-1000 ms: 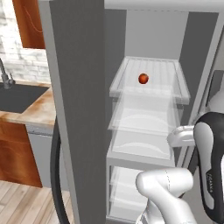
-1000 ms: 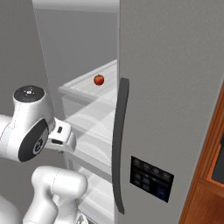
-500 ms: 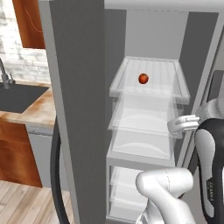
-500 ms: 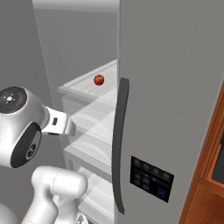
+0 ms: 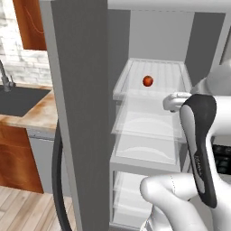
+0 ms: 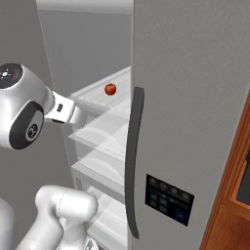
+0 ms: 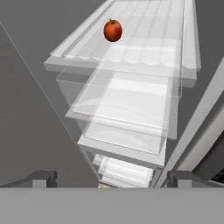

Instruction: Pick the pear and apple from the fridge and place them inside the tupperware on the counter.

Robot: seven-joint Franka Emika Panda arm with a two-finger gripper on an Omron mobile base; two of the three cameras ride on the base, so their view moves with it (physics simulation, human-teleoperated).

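Currently the apple (image 5: pixel 147 81) is seen resting on the top white translucent shelf (image 5: pixel 167 76) inside the fridge (image 5: pixel 81 90), toward the shelf's left side, clear of the walls. 1 red fruit is recorded; it is also visible in the right base view (image 6: pixel 110 89) and near the top of the hand view (image 7: pixel 113 30). The gripper (image 7: pixel 112 178) is held spread wide, its 2 fingertips (image 7: pixel 43 177) far apart and empty, well apart from the apple. Left of the fridge, the counter (image 5: pixel 36 113) carries a black sink (image 5: pixel 20 99).
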